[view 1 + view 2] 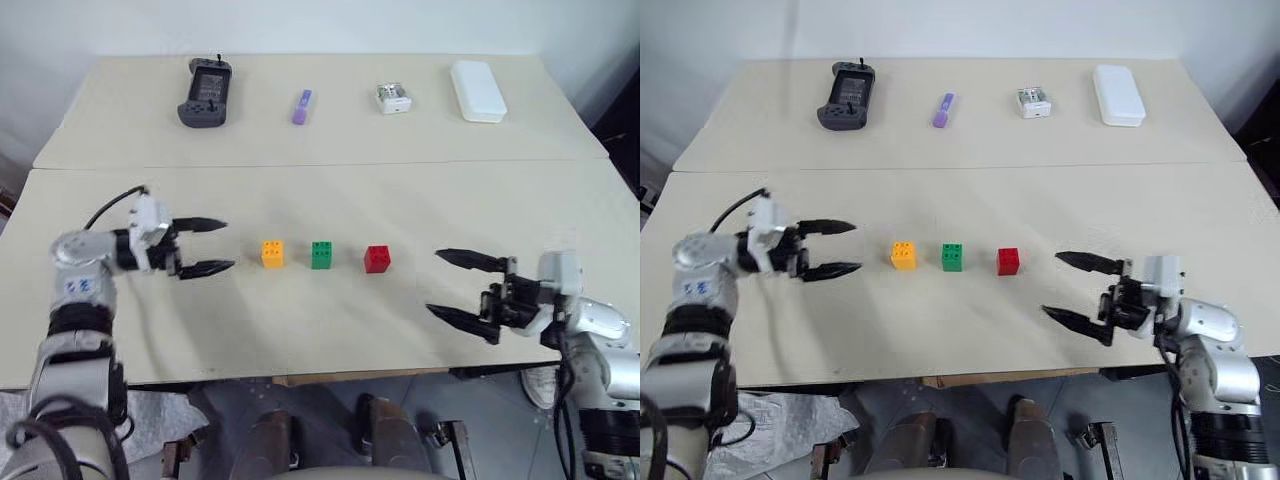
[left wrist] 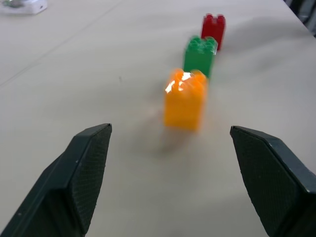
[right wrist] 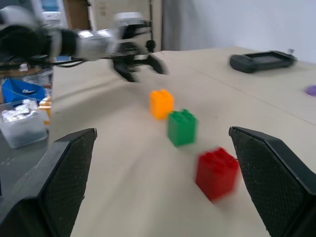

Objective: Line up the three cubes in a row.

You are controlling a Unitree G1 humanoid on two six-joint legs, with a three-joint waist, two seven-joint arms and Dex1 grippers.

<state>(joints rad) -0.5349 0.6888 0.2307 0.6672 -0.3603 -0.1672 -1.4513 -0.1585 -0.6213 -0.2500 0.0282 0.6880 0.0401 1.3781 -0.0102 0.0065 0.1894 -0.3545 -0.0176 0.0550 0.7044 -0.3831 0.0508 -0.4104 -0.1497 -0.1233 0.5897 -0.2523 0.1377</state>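
A: Where are the three cubes rn?

B: All on the front half of the beige worktop (image 1: 330, 330), in a straight row w/ small gaps, none touching. Small orange-yellow plastic brick cube (image 1: 272, 254) at the robot's left end, small green plastic brick cube (image 1: 322, 255) in the middle, small red plastic brick cube (image 1: 377, 259) at the right end. Studs up on all three.

A: Left end effector?

B: Left end effector (image 1: 213, 246) sits just beside the orange-yellow cube, on its outer side, pointing along the row. Black fingers clearly apart, nothing between them, not touching the cube. Left wrist view: orange-yellow nearest, then green, then red, lined up one behind the other.

A: And the right one?

B: Right end effector (image 1: 448, 283) is near the red cube, on its outer side but a bit closer to the worktop's front edge. Fingers spread wide, empty, aimed toward the row. Gap btw it and the red cube is bigger than on the left side.

A: Anything else on there?

B: Back section of the worktop, well apart from the cubes: dark grey handheld game controller (image 1: 205, 93), small purple marker (image 1: 302, 106), small white-and-silver box (image 1: 393, 98), white rounded rectangular case (image 1: 477, 91).
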